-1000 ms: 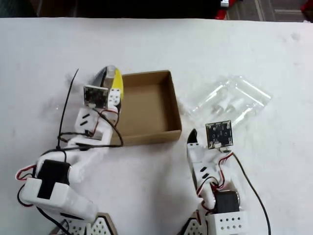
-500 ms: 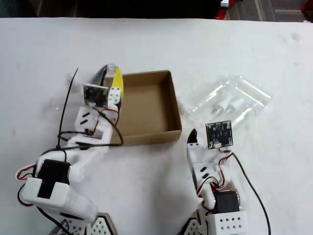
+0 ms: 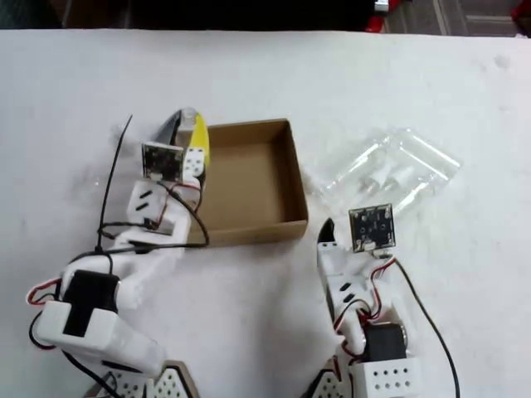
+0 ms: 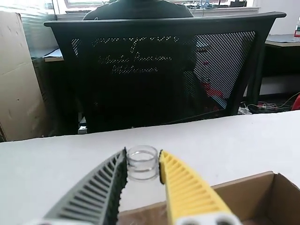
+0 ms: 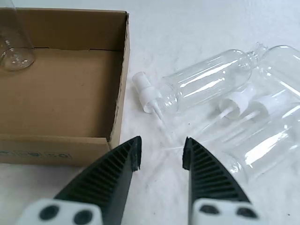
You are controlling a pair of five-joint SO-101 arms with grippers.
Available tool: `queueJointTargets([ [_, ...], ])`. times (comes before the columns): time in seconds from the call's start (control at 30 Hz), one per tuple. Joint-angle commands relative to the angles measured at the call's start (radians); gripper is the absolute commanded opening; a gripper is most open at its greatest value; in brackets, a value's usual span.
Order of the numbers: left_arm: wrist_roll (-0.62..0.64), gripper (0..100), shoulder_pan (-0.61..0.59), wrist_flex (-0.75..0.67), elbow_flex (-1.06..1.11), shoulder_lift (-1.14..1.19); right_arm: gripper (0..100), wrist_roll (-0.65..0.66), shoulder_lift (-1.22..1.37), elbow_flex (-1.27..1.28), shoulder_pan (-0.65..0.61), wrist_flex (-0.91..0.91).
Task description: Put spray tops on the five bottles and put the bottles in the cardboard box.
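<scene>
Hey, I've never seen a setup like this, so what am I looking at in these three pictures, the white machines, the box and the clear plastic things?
These are two small robot arms at a white table. One picture looks down from above. The other two come from a camera on each arm's wrist, so you see that arm's own fingers up close. The left gripper, grey and yellow, is shut on a clear bottle with an open neck, at an edge of the cardboard box. The right gripper, black, hangs open over the table. Near it lie more clear bottles and white spray tops.
</scene>
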Motion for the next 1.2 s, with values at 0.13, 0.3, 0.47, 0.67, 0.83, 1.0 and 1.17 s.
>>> queueJointTargets([
  [0.13, 0.014, 17, -0.002, -0.023, -0.017, -0.007, 13.3, -0.002, 0.001, 0.009, -0.008, 0.002],
  [0.3, 0.012, 19, -0.002, -0.023, -0.011, -0.013, 13.3, -0.002, 0.001, 0.009, -0.008, 0.002],
  [0.47, 0.012, 19, -0.002, -0.023, -0.009, -0.013, 13.3, -0.002, 0.001, 0.009, -0.008, 0.002],
  [0.67, 0.012, 19, -0.002, -0.023, 0.02, -0.068, 13.3, -0.002, 0.001, 0.009, -0.008, 0.002],
  [0.83, 0.012, 19, -0.002, 0.032, 0.106, -0.246, 13.3, -0.002, 0.001, 0.009, -0.008, 0.002],
  [1.0, 0.046, 19, -0.019, 0.356, 0.11, -0.479, 13.3, 0.0, 0.001, 0.009, -0.008, 0.002],
  [1.17, 0.253, 19, -0.064, 0.729, 0.087, -0.779, 13.3, 0.0, 0.001, 0.009, -0.008, 0.002],
])
